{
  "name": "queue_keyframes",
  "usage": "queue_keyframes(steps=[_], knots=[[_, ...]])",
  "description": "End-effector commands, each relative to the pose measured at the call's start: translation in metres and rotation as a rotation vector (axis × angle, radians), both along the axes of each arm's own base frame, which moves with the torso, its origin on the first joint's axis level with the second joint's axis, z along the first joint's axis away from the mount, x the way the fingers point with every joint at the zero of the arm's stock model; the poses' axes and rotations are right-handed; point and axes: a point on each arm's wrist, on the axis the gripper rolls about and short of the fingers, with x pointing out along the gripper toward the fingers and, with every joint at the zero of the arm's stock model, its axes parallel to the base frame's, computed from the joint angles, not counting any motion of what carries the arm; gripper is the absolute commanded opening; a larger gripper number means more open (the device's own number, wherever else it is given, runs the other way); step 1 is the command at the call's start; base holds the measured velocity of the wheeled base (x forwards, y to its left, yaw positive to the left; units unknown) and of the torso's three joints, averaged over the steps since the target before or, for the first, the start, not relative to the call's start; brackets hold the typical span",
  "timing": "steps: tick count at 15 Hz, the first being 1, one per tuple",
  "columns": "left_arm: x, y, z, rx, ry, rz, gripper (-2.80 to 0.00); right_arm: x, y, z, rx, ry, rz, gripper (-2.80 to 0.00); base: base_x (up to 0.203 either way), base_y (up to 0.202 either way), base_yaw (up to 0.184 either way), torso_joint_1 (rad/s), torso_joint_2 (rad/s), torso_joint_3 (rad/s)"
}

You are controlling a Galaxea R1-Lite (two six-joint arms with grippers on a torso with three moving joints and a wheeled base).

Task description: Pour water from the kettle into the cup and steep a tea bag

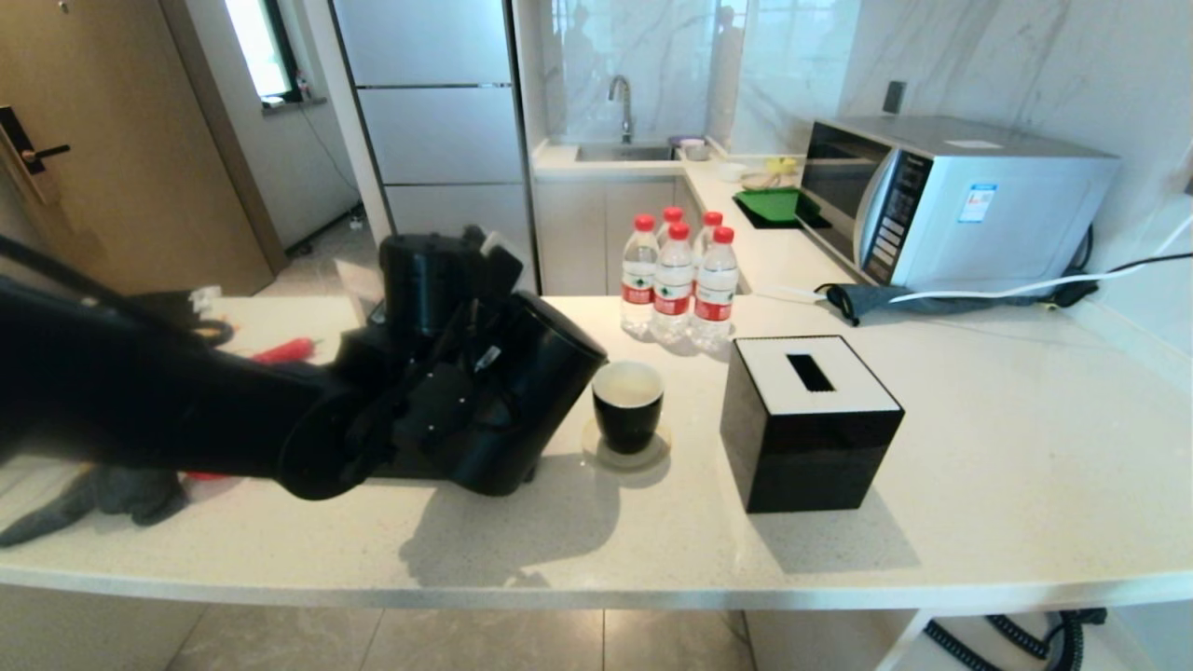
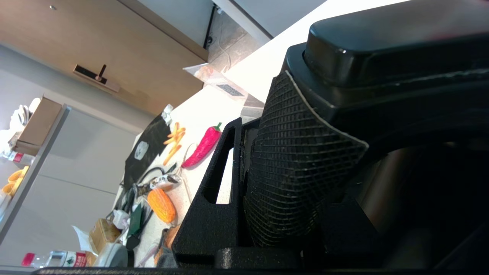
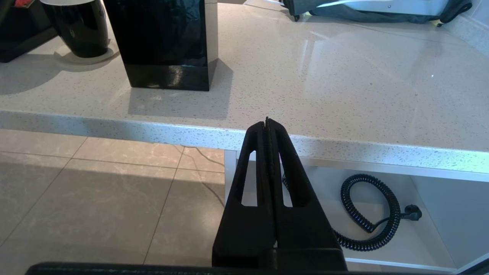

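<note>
The matte black kettle (image 1: 536, 377) is tipped over to the right, its spout right at the rim of the cup (image 1: 628, 407). My left gripper (image 1: 438, 396) is shut on the kettle's handle; in the left wrist view the meshed handle grip (image 2: 298, 172) fills the gap beside one finger (image 2: 214, 198). The cup is glossy black outside and white inside, and a pale yellowish surface of water (image 1: 631, 380) shows in it. No stream is visible. The tea bag is out of view. My right gripper (image 3: 267, 123) is shut and empty, out past the counter's front edge (image 3: 153, 131).
A black tissue box (image 1: 806, 419) stands right of the cup, which rests on a round coaster (image 1: 652, 454). Several red-capped bottles (image 1: 676, 280) stand behind it. A microwave (image 1: 941, 200) is at the back right. A red chili (image 1: 284, 351) and grey cloth (image 1: 102, 499) lie at the left.
</note>
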Motion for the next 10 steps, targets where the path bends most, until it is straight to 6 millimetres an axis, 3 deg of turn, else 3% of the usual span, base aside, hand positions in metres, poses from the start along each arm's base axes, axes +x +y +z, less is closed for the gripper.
queue_keyframes(steps=[1, 10], knots=[[-0.0007, 0.0, 0.0017, 0.0, -0.006, 0.003, -2.8, 0.0001, 0.0, -0.0001, 0.0, 0.002, 0.001, -2.8, 0.0, 0.0, 0.0, 0.0, 0.0, 0.0], [-0.0016, -0.0008, 0.0034, 0.037, 0.001, -0.006, -2.8, 0.0001, 0.0, 0.0, 0.0, 0.002, 0.001, -2.8, 0.0, 0.0, 0.0, 0.0, 0.0, 0.0]])
